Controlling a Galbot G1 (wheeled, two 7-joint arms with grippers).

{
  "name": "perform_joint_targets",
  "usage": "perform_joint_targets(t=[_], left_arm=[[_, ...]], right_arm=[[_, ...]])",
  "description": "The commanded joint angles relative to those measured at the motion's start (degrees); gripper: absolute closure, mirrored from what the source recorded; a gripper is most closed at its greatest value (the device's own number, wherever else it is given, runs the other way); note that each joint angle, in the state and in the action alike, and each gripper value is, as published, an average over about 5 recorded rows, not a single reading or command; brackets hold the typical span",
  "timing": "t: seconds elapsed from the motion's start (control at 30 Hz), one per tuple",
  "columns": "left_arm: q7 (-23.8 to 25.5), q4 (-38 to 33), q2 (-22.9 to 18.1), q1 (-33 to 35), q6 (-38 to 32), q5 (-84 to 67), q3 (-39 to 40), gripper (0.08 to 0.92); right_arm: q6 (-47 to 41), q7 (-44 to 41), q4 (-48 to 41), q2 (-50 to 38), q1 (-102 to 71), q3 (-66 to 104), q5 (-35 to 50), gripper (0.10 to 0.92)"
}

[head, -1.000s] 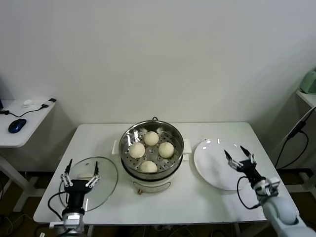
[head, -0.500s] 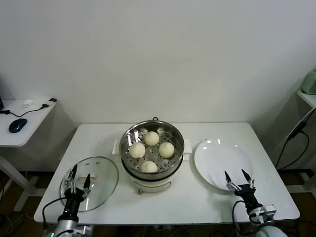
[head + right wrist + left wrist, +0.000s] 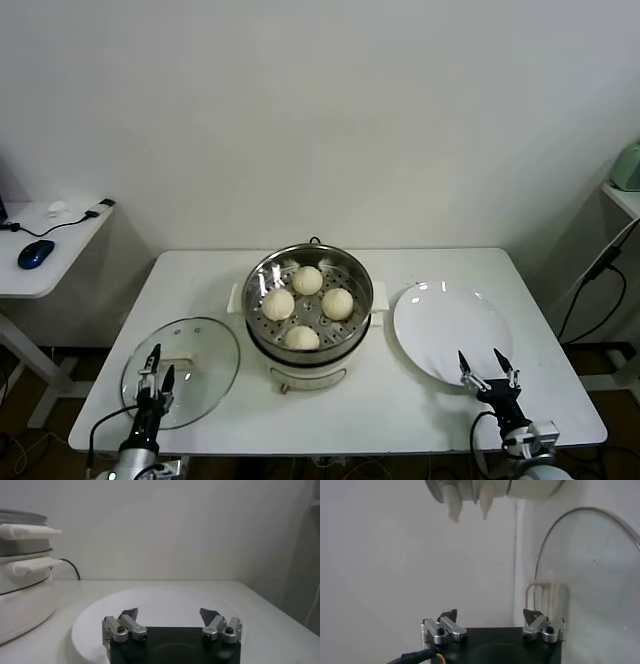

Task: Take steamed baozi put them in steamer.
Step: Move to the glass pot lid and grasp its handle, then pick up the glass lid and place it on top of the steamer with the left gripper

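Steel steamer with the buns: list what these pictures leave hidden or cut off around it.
- Shiny round steel steamer: the head view hides its white base's far side behind the pot; the right wrist view cuts it at the edge.
- Four cream-white round buns: undersides hidden against the perforated tray.
- Round glass lid: cut off in the left wrist view.
- Flat white plate: near rim hidden by the right hand.

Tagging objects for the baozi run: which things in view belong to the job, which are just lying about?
Job: four steamed baozi, all in the steamer; glass lid, white plate; left gripper and right gripper, both open and empty, low at the table's near edge.

Lying about: mouse on the side desk.
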Motion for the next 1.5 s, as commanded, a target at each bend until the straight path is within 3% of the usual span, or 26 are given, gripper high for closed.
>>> perform_joint_targets(t=[0.03, 0.53, 1.0, 1.3, 1.5], left_arm=[[-0.38, 1.95, 0.08, -0.27, 1.42, 3.92, -0.45, 0.177], [1.67, 5.59, -0.48, -6.81, 5.57, 1.35, 1.78, 0.199], [2.01, 10.04, -0.1, -8.4, 8.65, 0.83, 2.75, 0.589], [1.73, 8.83, -1.3, -8.42, 7.8, -0.24, 2.62, 0.835], [2.16, 3.9, -1.86, -7.3, 7.07, -1.29, 1.93, 0.861]], right_arm=[[-0.21, 0.49, 0.46, 1.09, -0.51, 0.53, -1.14, 0.203], [-0.35, 0.61, 1.32, 1.19, -0.76, 0.53, -2.36, 0.203], [-0.4, 0.48, 1.86, 1.54, -0.38, 0.33, -3.4, 0.203], [-0.41, 0.57, 2.51, 1.59, -0.45, 0.83, -3.37, 0.203], [-0.38, 0.67, 3.0, 1.51, -0.6, 1.58, -3.23, 0.203]])
